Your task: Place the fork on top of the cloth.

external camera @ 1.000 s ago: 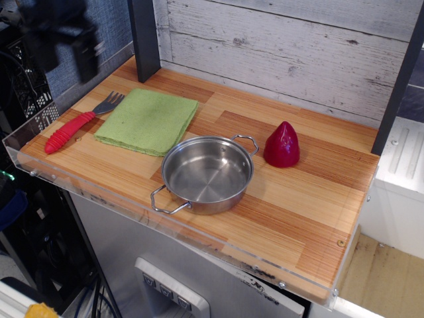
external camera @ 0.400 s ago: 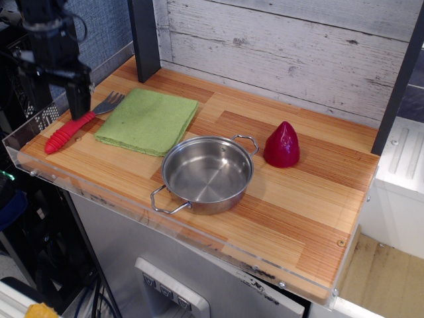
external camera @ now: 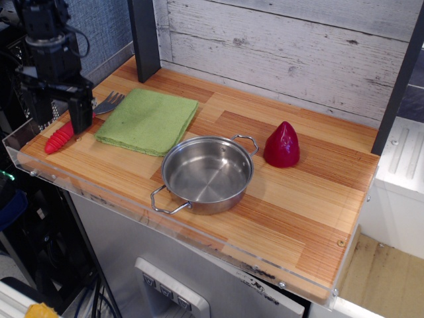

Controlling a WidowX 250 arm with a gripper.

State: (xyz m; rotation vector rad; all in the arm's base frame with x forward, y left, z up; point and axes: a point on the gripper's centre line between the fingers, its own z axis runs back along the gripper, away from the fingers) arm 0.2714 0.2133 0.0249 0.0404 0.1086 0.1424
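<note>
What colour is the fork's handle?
Red, ribbed; the fork shows in the observation.image view, beside the gripper.

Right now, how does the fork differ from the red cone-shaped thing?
The fork lies flat at the table's left edge, partly hidden by the gripper; the red cone stands upright, right of the steel pot. The fork is long and thin with grey tines; the cone is squat and all red. Both show red.

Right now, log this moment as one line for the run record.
phase: reaching for fork | gripper: open, over the fork handle | fork: on table, left of cloth | cloth: bare | placement: not done
</note>
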